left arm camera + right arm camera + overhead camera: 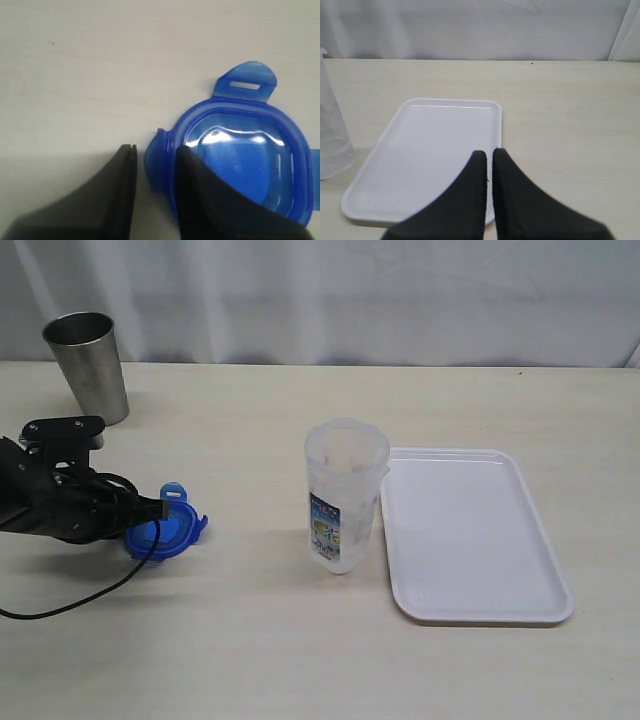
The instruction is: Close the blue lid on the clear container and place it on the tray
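Observation:
The blue lid (168, 530) lies underside up and tilted at the left of the table, one flap sticking up. My left gripper (158, 508) comes in low from the left and is part open around the lid's (245, 155) near rim. One finger (200, 185) is inside the rim, and a side flap sits between the jaws of my left gripper (155, 150). The clear container (345, 495) stands upright and uncovered at mid-table, right beside the white tray (470, 540). My right gripper (489, 152) is shut and empty well in front of the tray; the exterior view does not show it.
A steel cup (88, 365) stands at the back left, behind the left arm. A black cable (80, 602) trails on the table below that arm. A pale curtain hangs behind the table. In the right wrist view the container's wall (330, 130) shows at the picture's edge.

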`<state>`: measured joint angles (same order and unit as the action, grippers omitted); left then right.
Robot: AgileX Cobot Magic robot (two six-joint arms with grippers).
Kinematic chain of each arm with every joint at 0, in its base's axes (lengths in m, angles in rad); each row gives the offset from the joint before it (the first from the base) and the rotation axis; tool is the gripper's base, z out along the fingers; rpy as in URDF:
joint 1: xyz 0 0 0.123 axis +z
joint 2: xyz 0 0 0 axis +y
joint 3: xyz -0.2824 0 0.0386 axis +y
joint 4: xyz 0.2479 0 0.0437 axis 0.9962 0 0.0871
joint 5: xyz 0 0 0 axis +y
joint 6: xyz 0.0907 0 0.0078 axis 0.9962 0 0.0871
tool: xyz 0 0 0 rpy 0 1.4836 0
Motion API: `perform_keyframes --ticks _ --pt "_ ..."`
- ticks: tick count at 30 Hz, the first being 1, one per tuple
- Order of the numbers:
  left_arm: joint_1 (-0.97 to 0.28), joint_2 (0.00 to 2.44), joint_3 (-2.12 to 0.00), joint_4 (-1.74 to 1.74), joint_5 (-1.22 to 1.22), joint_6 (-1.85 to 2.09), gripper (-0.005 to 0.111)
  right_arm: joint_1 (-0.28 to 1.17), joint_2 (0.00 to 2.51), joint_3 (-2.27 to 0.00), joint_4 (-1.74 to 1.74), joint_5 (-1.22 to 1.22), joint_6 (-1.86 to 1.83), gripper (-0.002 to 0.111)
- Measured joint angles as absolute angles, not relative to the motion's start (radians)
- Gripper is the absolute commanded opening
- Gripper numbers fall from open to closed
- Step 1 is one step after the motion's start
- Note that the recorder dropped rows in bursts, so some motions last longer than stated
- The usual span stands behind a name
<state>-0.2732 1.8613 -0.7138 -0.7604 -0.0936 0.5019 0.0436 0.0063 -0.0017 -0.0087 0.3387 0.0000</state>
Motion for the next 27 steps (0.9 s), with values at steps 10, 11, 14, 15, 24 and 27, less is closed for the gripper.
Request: perform_keyframes --ticks 10,11,14,15,24,27 --pt "-0.273 1.872 -0.714 -0.761 -0.113 0.502 0.025 0.044 0.006 -0.002 -0.009 0.339 0.0 0.005" --pt "-0.273 1.872 -0.714 -0.761 -0.115 0.502 0.025 0.044 0.006 -0.002 -0.009 0.339 0.0 0.005" --pt "-0.273 1.872 -0.714 -0.761 -0.115 0.502 0.025 0.044 0.006 -0.002 -0.009 0.339 0.0 0.005" --pt "-0.273 1.872 -0.714 -0.761 -0.115 0.502 0.025 0.044 0.006 -0.002 -0.009 0.339 0.0 0.005" --pt "-0.273 1.872 -0.714 -0.726 -0.113 0.502 0.0 0.044 0.006 -0.002 -0.009 0.339 0.0 0.005" --pt "-0.273 1.872 -0.714 -0.719 -0.113 0.502 0.0 0.044 0.006 -0.002 -0.009 0.339 0.0 0.005"
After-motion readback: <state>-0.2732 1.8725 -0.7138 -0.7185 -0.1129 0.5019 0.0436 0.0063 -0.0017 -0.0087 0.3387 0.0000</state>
